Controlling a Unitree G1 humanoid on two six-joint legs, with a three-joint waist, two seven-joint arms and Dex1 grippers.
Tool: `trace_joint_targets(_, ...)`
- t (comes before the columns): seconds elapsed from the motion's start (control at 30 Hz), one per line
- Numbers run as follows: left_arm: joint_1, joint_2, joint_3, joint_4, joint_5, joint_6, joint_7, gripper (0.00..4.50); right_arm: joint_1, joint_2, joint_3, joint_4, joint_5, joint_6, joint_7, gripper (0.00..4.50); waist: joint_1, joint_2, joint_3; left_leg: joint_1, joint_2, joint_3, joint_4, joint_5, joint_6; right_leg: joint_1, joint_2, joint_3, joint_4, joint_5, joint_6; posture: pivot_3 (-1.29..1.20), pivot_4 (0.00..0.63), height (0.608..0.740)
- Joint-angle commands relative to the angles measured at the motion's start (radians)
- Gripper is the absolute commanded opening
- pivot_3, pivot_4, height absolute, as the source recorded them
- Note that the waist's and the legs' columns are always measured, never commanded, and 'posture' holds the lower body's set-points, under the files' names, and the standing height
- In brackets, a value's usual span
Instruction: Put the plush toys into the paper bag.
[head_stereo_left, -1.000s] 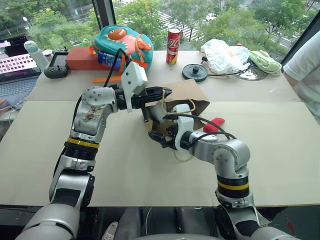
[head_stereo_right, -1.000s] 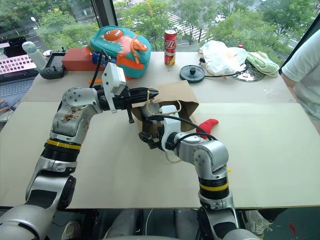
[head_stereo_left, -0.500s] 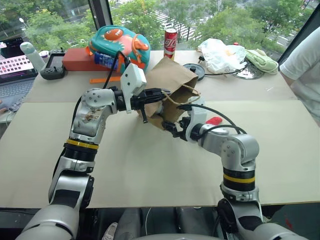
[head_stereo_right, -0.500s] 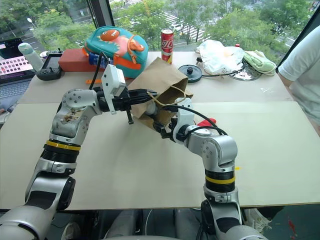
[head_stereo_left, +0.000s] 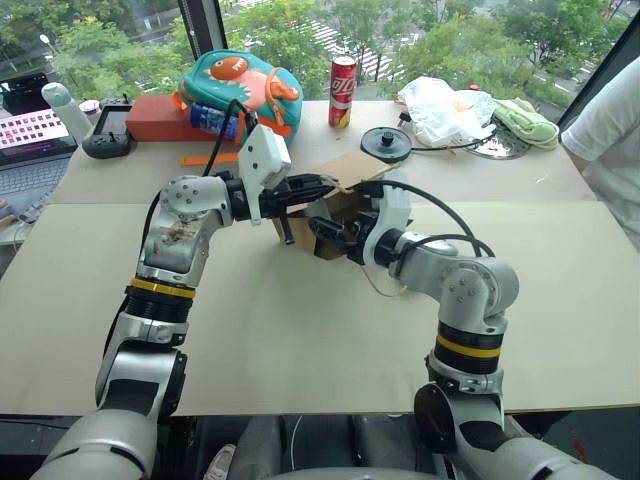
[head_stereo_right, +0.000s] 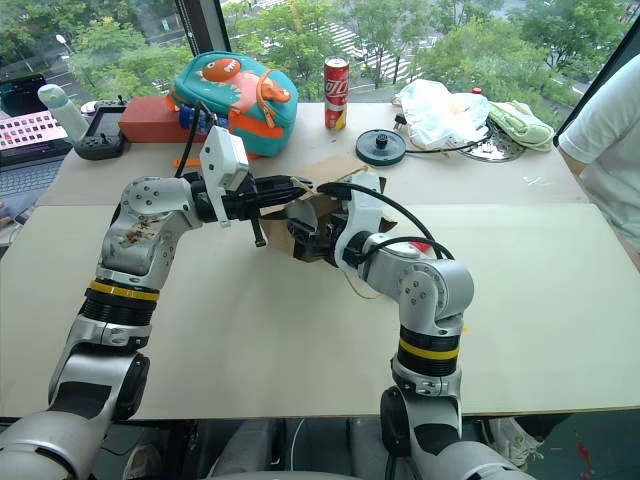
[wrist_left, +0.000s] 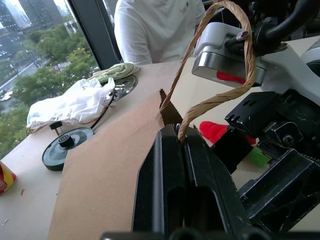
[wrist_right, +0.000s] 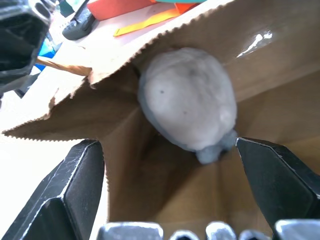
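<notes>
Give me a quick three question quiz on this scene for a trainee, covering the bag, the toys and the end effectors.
1. True or false: the grey-blue plush toy already lies inside the paper bag.
2. What does the left end effector pinch? A) red can B) the bag's rim by its twine handle C) white plastic bag
3. Fill in: the right end effector is ____ at the bag's mouth.

Key: 1 true; 2 B; 3 open. The red plush toy lies outside the bag, on the table.

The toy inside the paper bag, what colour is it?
Pale grey-blue and fuzzy; the plush toy shows best in the right wrist view, lying inside the brown paper bag.
</notes>
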Motion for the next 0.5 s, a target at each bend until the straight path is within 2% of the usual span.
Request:
trace_joint_targets(0.03, -0.01, 0.008, 0.018, -0.039, -0.013, -0.003, 0.002, 0.0, -0.008, 0.011, 0.01, -0.002, -0.006, 0.002, -0.015, 4.49, 0.0, 0.0, 0.0, 0.0, 0.0, 0.0, 0.0, 0.0, 0.0, 0.0, 0.0, 0.0, 0.0, 0.0, 0.0, 0.0, 0.15, 0.739)
trace_joint_targets(0.27, -0.009, 0.008, 0.017, -0.041, -0.012, -0.004, 0.004, 0.0, 0.028, 0.0, 0.013, 0.09, -0.055, -0.04, -0.027, 4.49, 0.0, 0.0, 0.0, 0.0, 0.0, 0.0, 0.0, 0.0, 0.0, 0.0, 0.0, 0.0, 0.0, 0.0, 0.0, 0.0, 0.15, 0.739)
trace_joint_targets(0.5, -0.01, 0.008, 0.018, -0.039, -0.012, -0.003, 0.004, 0.0, 0.062, -0.034, 0.036, 0.1, -0.086, -0.05, -0.015, 4.49, -0.003, 0.0, 0.0, 0.0, 0.0, 0.0, 0.0, 0.0, 0.0, 0.0, 0.0, 0.0, 0.0, 0.0, 0.0, 0.0, 0.15, 0.739)
